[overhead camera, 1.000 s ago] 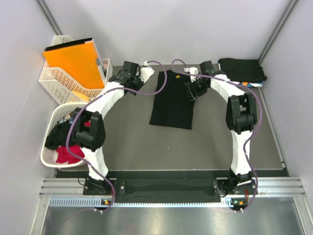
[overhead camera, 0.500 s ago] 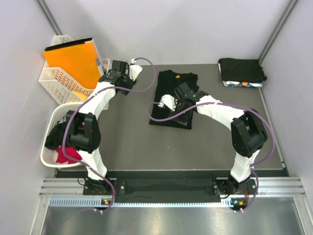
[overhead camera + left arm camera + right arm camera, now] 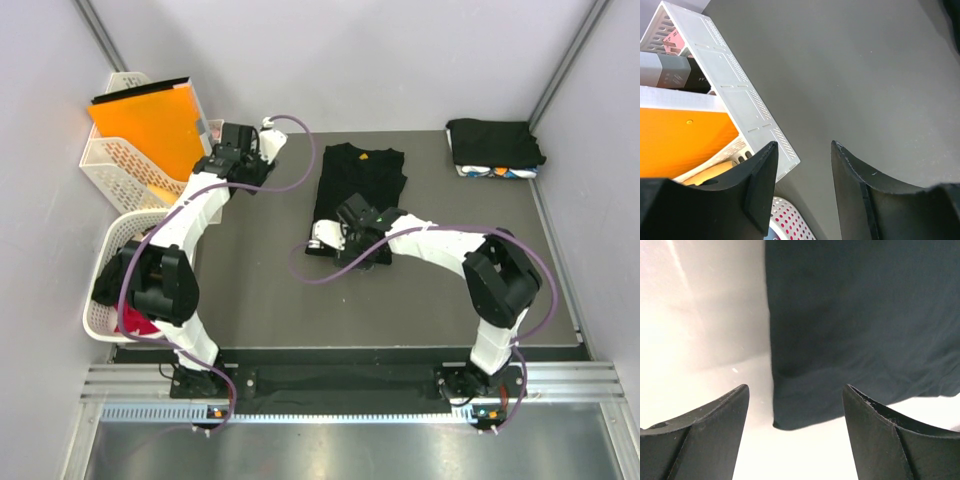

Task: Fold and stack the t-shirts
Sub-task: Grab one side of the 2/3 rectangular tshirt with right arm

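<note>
Right claw (image 3: 335, 240) spread wide, gripping nothing, at the near-right hem corner of the black t-shirt (image 3: 358, 190); can't tell if it touches. The shirt lies flat, folded lengthwise, mid-tabletop (image 3: 260, 290). Left claw (image 3: 228, 160) also spread and empty, over bare tabletop just beside the white basket (image 3: 115, 165) holding the orange folder (image 3: 150, 125). Folded shirt stack (image 3: 495, 143) sits in the far-right corner.

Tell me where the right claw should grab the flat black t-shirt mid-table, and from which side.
Probably the near-right hem corner of the black t-shirt, from straight above. The shirt lies flat, so only an edge or corner offers a bite, and the open right claw hovers over that corner, fingers straddling the hem edge.
</note>
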Robot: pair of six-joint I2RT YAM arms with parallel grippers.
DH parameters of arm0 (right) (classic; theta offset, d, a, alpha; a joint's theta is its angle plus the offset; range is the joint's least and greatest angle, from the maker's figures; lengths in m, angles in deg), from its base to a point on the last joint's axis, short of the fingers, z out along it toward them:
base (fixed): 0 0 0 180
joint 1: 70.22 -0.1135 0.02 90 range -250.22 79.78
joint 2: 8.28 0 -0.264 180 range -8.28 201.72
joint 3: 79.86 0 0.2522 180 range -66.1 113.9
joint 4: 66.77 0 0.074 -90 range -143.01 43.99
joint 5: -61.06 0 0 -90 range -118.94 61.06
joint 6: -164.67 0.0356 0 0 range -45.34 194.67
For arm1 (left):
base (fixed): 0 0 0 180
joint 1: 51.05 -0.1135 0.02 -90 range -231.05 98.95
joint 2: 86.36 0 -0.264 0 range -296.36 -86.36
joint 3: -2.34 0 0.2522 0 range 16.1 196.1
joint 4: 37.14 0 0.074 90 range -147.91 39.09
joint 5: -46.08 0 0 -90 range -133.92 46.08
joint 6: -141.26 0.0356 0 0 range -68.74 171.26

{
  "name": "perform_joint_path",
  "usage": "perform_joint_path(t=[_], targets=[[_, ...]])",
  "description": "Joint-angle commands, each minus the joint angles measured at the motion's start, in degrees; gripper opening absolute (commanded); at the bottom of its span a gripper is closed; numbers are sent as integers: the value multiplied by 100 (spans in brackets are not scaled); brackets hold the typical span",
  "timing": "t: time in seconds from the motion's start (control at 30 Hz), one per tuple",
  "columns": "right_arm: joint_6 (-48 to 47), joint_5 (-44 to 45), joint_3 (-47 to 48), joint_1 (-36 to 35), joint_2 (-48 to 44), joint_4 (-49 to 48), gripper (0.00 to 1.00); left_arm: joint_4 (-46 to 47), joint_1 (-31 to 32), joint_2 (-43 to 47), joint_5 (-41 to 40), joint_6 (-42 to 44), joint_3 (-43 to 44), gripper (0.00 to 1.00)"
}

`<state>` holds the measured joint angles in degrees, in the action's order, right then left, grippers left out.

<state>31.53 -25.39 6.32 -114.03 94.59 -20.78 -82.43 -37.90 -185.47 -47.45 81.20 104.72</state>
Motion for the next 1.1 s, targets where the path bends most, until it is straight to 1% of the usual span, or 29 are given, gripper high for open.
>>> perform_joint_path(t=[0.0, 0.23, 0.53, 0.77, 1.07], targets=[[77, 269, 53, -198, -189, -366, 75, 59, -31, 331, -34, -40, -20, 52], [165, 436, 26, -224, 154, -691, 75, 50, -49, 375, -34, 21, -20, 52], [341, 524, 290, -400, 576, -894, 75, 50, -137, 357, 1, 179, 85, 52], [490, 603, 290, -409, 892, -1104, 75, 77, -295, 296, 124, 285, 138, 52], [429, 805, 264, -409, 1139, -1254, 75, 86, -532, 234, 256, 478, 226, 53]])
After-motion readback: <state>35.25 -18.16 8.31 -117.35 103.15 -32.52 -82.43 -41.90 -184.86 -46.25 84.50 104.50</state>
